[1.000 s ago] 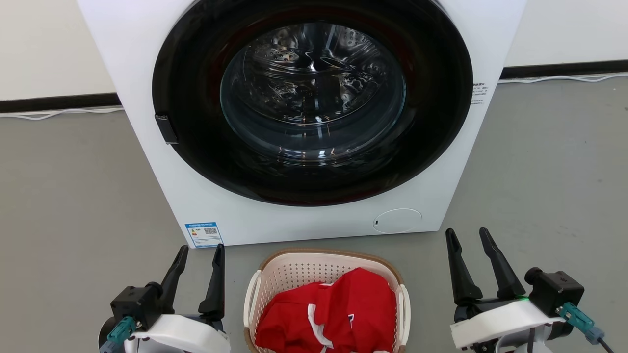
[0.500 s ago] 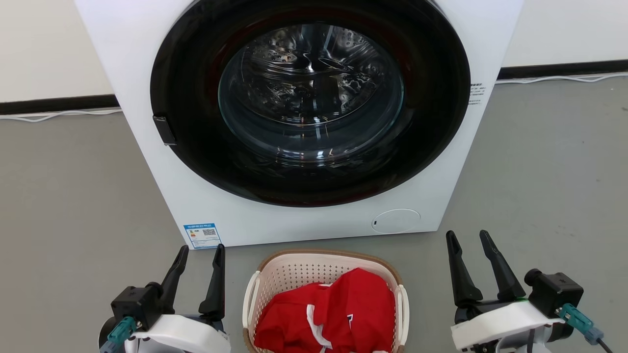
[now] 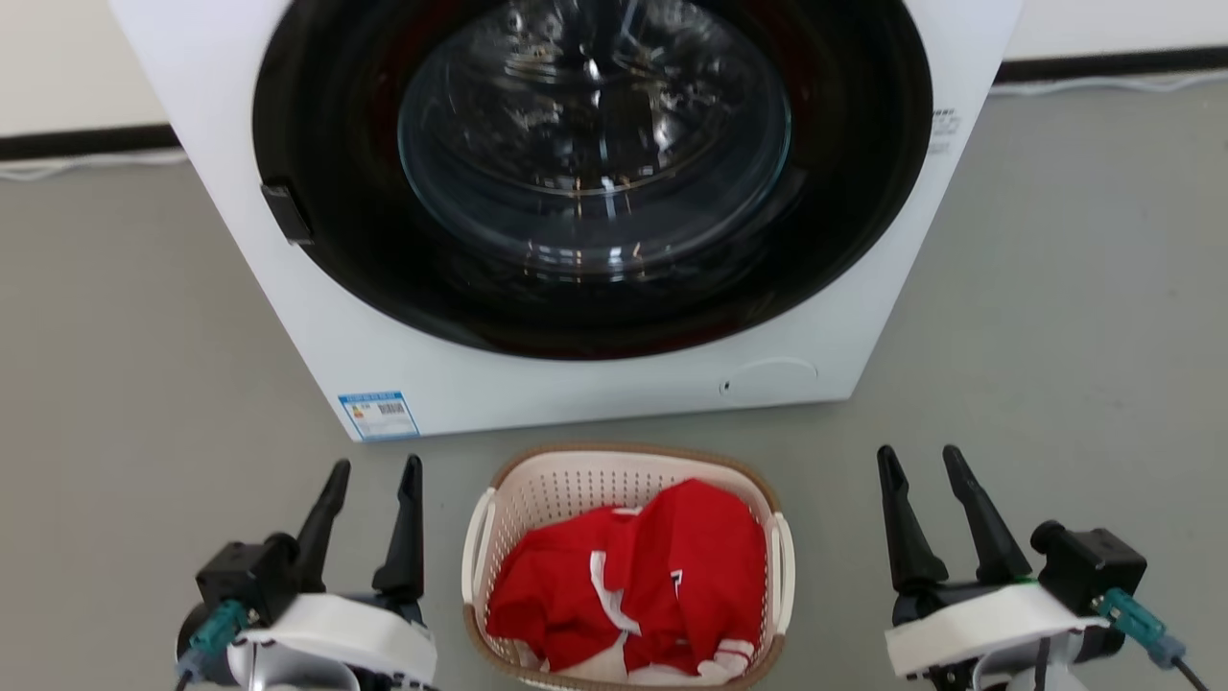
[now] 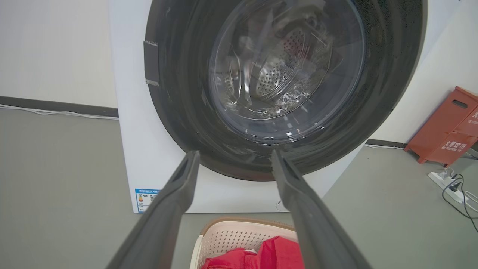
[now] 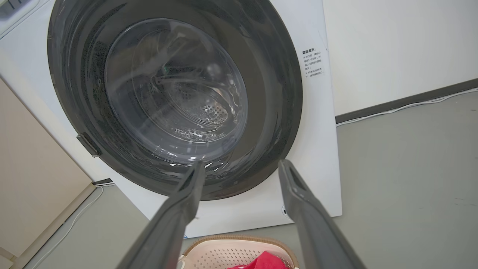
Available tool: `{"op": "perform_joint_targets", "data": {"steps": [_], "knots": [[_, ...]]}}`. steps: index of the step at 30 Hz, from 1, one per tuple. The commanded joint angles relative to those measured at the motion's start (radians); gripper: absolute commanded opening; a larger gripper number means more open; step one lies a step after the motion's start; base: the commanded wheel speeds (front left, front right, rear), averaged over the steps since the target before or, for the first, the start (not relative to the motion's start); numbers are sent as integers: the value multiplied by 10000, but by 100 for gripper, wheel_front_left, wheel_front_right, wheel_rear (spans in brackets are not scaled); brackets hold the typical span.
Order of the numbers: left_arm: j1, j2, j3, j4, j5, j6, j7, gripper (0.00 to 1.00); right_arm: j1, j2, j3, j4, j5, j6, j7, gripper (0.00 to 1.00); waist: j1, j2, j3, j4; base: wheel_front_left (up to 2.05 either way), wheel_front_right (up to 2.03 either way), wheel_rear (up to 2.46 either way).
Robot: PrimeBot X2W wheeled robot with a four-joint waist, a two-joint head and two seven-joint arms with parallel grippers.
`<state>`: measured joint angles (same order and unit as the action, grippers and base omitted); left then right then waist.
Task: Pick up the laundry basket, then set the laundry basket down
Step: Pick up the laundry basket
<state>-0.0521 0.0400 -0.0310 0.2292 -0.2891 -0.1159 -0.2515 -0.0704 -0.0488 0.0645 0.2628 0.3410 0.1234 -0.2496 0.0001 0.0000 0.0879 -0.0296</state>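
Note:
The laundry basket (image 3: 566, 485) sits on the grey floor just before the washing machine, cream-white with a brown rim and white side handles. A red and white garment (image 3: 633, 585) lies heaped inside it. My left gripper (image 3: 376, 464) hangs open to the basket's left, apart from it, with nothing between its fingers. My right gripper (image 3: 919, 452) hangs open to the basket's right, also apart and empty. The basket's far rim (image 4: 242, 221) appears low in the left wrist view between the open left gripper (image 4: 233, 151). The rim (image 5: 239, 238) lies below the open right gripper (image 5: 241, 162).
A white front-loading washing machine (image 3: 403, 374) with a shut dark glass door (image 3: 595, 144) stands right behind the basket. Grey floor spreads to both sides. A red box (image 4: 446, 127) and a power strip with cables (image 4: 446, 179) lie at the wall off to the right.
The whole head view has shifted, so the camera tilted down: the washing machine and basket sit higher in the picture. Both grippers stay open beside the basket.

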Motion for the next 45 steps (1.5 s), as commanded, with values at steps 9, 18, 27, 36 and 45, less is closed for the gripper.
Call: {"op": "perform_joint_targets", "data": {"steps": [9, 18, 27, 36, 45], "knots": [[-1186, 120, 750, 115, 218, -135, -103, 100, -953, -14, 223, -537, 158, 73, -122, 100, 0, 0, 1421, -132, 0, 0, 0], [-2047, 667, 460, 760, -148, -145, -103, 100, -1453, -14, 642, -910, 230, 73, -122, 100, 0, 0, 2738, -365, 0, 0, 0], [-3072, 1407, 19, 1831, -323, -146, -103, 100, -1944, -14, 1064, -1595, 248, 73, -122, 100, 0, 0, 4081, -584, 0, 0, 0], [-4311, 1845, -287, 3705, -837, -147, -103, 100, -2373, -14, 1312, -2052, 159, 73, -122, 100, 0, 0, 5210, -767, 0, 0, 0], [-5590, 2480, -1476, 5749, -1612, -147, -103, 100, -2635, -14, 1429, -2331, 209, 73, -122, 100, 0, 0, 6136, -1174, 0, 0, 0]]}}
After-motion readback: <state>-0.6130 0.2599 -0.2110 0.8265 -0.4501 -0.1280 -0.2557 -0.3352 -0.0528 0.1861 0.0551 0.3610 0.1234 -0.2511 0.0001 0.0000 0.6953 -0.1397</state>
